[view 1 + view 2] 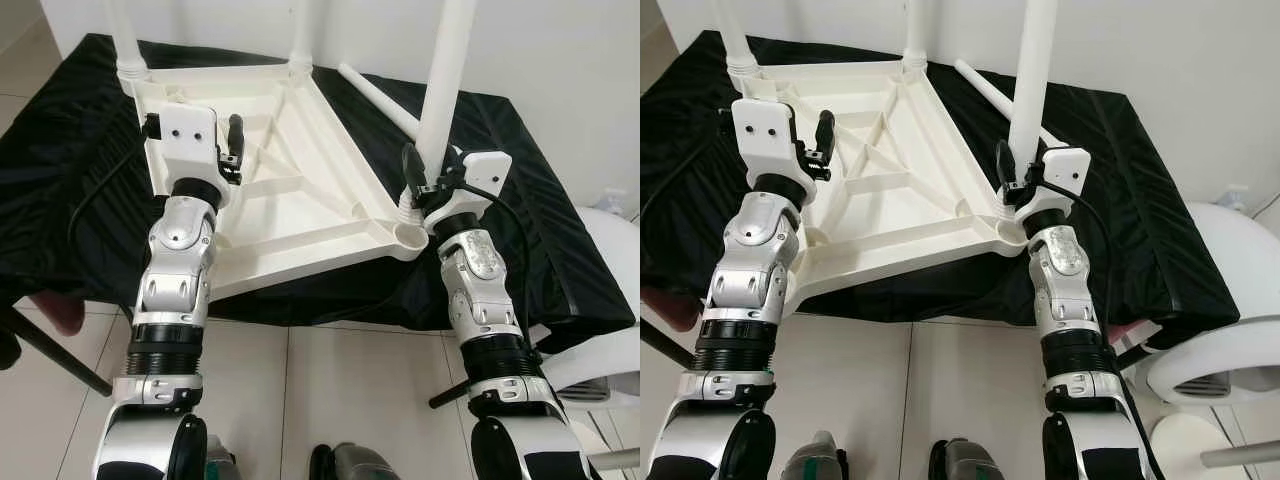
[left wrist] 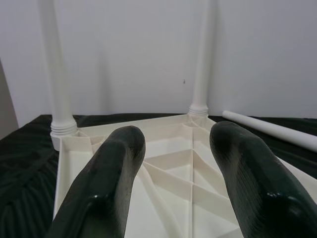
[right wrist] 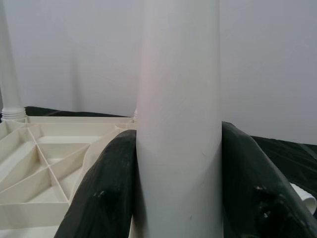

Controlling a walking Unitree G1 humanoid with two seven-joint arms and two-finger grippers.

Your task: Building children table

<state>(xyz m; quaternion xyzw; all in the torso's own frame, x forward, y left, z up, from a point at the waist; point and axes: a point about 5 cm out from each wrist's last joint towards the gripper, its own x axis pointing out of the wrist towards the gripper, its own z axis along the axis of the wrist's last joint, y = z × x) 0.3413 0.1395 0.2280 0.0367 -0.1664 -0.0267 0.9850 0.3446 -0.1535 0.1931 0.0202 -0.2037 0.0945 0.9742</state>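
Left eye view: upturned white tabletop on black cloth; three legs stand upright, a fourth leg lies loose at 1 o'clock. No writing is readable. Left wrist view: left gripper spread wide, empty, over the tabletop. Right wrist view: right gripper clamps the near-right leg.

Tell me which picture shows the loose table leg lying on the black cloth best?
The left eye view: the loose leg lies behind the upturned tabletop. The right eye view shows it partly hidden; the left wrist view shows one end; the right wrist view possibly its tip.

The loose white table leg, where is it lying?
The loose leg lies on the black cloth at the robot's right, behind the upturned tabletop.
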